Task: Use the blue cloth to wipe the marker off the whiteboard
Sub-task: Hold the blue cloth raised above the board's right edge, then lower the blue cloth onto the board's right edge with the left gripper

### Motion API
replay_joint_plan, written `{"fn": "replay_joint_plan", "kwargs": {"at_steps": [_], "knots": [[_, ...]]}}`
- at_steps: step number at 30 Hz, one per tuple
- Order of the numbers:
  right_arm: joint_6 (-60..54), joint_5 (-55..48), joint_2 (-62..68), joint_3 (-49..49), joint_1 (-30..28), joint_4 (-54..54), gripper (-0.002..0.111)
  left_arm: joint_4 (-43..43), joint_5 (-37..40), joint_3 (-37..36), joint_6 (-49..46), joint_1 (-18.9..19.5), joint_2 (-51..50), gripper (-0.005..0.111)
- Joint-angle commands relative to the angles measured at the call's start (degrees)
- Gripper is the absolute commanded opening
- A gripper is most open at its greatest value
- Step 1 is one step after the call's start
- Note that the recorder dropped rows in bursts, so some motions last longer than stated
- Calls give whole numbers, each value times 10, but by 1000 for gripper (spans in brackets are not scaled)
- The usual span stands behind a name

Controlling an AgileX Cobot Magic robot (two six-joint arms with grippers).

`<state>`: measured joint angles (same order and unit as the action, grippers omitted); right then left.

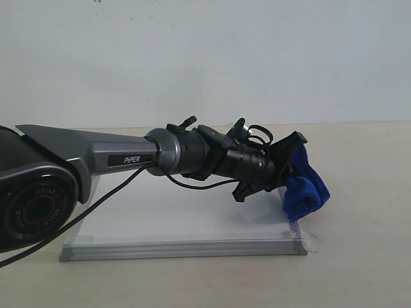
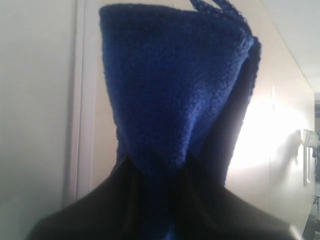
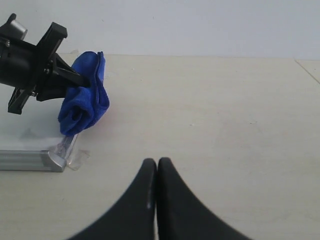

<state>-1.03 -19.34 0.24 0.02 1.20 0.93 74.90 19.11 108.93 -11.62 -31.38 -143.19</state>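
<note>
The whiteboard [image 1: 180,221] lies flat on the table, its silver frame [image 1: 186,249] towards the camera. No red marker lines show on its visible surface; the arm hides part of it. My left gripper [image 1: 290,168] reaches across to the board's right edge and is shut on the blue cloth [image 1: 307,186], which hangs bunched over that edge. In the left wrist view the cloth [image 2: 170,85] fills the space ahead of the left gripper [image 2: 155,165]. The right wrist view shows the cloth [image 3: 85,102] above the board's corner [image 3: 30,159]. My right gripper [image 3: 157,162] is shut and empty over bare table.
A clear tape tab [image 3: 80,157] sticks out at the board's near right corner. The left arm's grey body [image 1: 58,173] covers the left side of the board. Beige tabletop [image 3: 215,115] stretches to the right of the board, with a white wall behind.
</note>
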Motion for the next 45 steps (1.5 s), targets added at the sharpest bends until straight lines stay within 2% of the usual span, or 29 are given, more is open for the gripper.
{"fn": "replay_joint_plan", "kwargs": {"at_steps": [1,15,21,27,33,36,42,45], "knots": [[-2,2,-2,0,-3,-1,0,-3,8,4,0,1,3,4],[-2,2,-2,0,-3,-1,0,-4,-17,4,56,1,3,4],[-2,2,-2,0,-3,-1,0,-97,-15,4,128,1,3,4],[-2,2,-2,0,-3,-1,0,-149,-1,4,125,1,3,4],[-2,2,-2,0,-3,-1,0,-148,13,4,125,2,3,4],[-2,2,-2,0,-3,-1,0,-148,23,4,125,2,3,14],[-2,2,-2,0,-3,-1,0,-144,27,4,125,2,3,50],[-2,2,-2,0,-3,-1,0,-143,27,4,125,2,3,57]]}}
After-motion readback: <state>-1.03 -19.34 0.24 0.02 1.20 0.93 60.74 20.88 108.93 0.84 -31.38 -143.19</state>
